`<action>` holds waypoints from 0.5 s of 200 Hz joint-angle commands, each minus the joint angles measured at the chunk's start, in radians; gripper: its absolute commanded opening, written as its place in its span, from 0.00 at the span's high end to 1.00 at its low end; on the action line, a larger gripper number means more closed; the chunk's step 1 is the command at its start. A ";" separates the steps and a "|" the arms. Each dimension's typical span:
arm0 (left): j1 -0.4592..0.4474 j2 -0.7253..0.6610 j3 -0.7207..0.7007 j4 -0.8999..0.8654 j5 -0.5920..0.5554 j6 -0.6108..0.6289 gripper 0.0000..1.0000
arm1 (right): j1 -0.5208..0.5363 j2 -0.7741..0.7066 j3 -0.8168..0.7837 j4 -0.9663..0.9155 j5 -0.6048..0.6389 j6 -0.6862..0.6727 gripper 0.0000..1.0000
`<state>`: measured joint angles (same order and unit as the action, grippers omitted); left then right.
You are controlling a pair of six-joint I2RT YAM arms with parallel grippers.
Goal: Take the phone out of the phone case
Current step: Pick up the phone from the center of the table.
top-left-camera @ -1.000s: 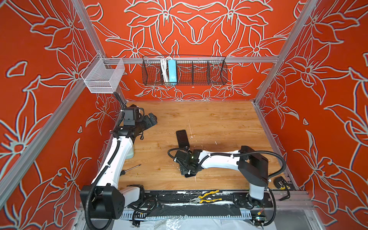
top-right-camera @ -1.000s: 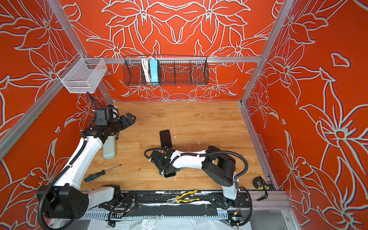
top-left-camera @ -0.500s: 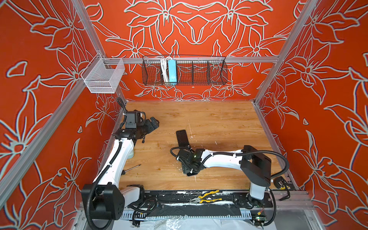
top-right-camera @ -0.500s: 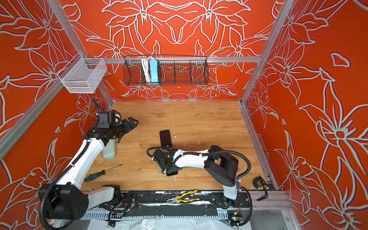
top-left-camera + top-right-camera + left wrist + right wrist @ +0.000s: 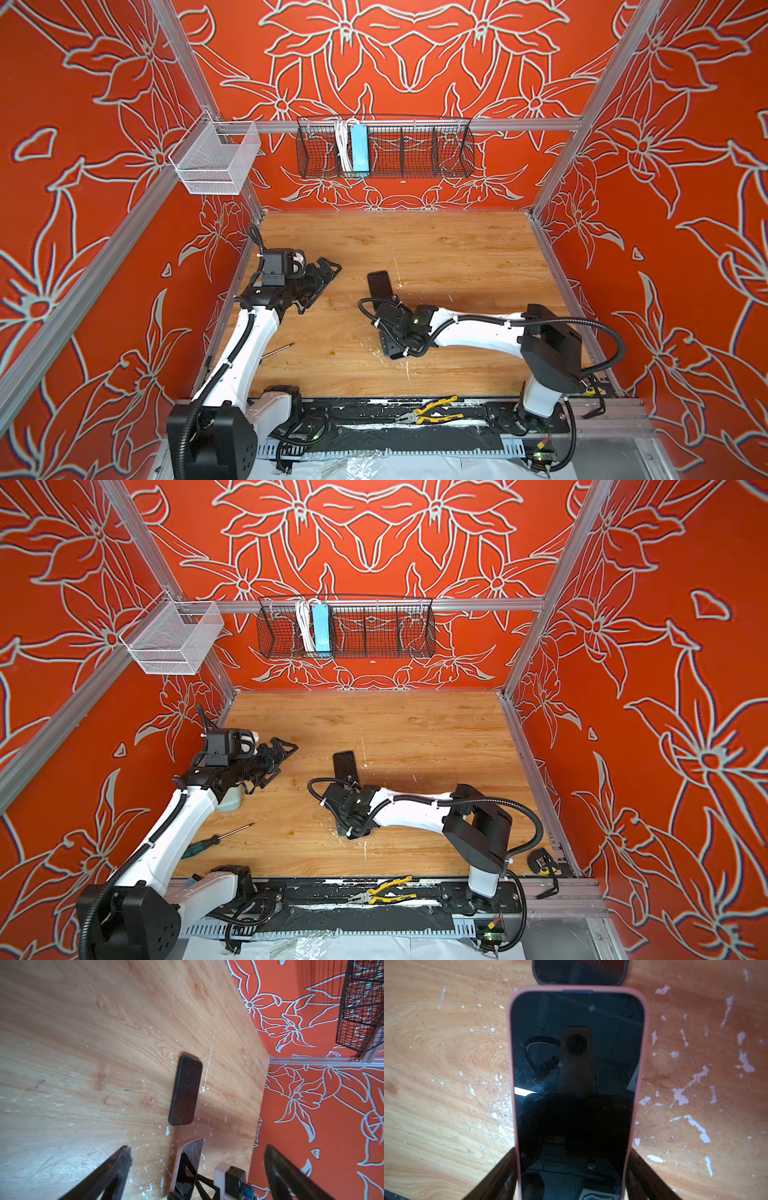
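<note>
right gripper (image 5: 572, 1153): we pinch sides of dusty-pink soft phone case (image 5: 510, 1053) | left gripper (image 5: 196, 1148): wide open, empty | risk: squeeze traps glossy black phone (image 5: 575, 1053)

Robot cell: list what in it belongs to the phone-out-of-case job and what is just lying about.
Job: dusty-pink soft phone case, black-screened phone inside it, right gripper clamping the case, open left gripper.
Lying about: bare black phone lying flat, green-handled screwdriver, yellow-handled pliers, yellow-and-black tape measure.
</note>
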<state>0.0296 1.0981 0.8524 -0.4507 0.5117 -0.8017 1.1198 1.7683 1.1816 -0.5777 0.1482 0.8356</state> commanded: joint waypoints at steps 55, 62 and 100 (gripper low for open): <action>-0.123 -0.018 -0.108 0.121 0.047 -0.103 0.02 | -0.033 -0.078 -0.028 0.068 -0.028 -0.034 0.38; -0.137 -0.007 -0.110 0.133 0.055 -0.103 0.02 | -0.036 -0.085 -0.028 0.070 -0.032 -0.039 0.38; -0.199 0.044 -0.118 0.192 0.072 -0.121 0.02 | -0.058 -0.106 -0.021 0.074 -0.066 -0.057 0.38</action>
<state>-0.1390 1.1179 0.7429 -0.3275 0.5617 -0.8974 1.0771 1.7035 1.1603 -0.5312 0.1036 0.7929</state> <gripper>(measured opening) 0.990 0.758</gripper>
